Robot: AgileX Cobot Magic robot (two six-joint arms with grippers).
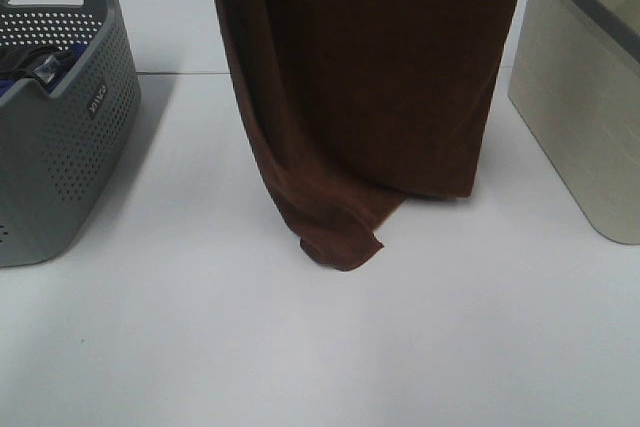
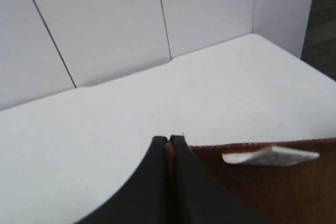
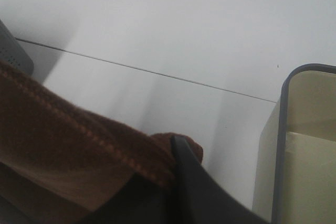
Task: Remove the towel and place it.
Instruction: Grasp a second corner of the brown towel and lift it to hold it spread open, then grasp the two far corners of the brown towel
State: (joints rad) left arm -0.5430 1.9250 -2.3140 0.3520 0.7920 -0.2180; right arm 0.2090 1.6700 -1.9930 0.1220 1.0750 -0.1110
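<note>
Both grippers are clamped on the towel (image 1: pixel 370 77).

- Left gripper (image 2: pixel 169 141): jaws fully closed, with the towel's hem pinched between them. The white tag (image 2: pixel 270 157) sits just beside the grip, so this is the tagged corner.
- Right gripper (image 3: pixel 172 148): also closed. Towel cloth is bunched against the one finger that shows, so it reads as a pinch on the other top corner.
- Neither gripper shows in the high view; both are above the top of the frame.

Where the towel is: it hangs as a curtain over the middle of the table (image 1: pixel 300 367).
- The top edge runs left-right between the two grips and the length drops straight down.
- The lower left corner (image 1: pixel 342 247) hangs clear of the table and curls toward the near side.
- The lower right edge ends a little farther back. I can't tell whether it touches the table or just clears it.

Relation that matters for the next move:
- The cloth is directly below both grippers, not off to either side.
- The held edge is the far/high end and the trailing corner is the near/low end.
- Each arm has its own corner, so neither is nearer.

My read is that placing it means lowering both grips together and keeping the top edge parallel to the near table edge, so the cloth lays out rather than piling on that curled corner.

Neighbours:
- Basket (image 1: pixel 60 147) is on the left, well apart from the towel.
- Bin (image 1: pixel 590 117) is on the right, near but not touching it. It's at the right arm's side if that's the target.
</note>
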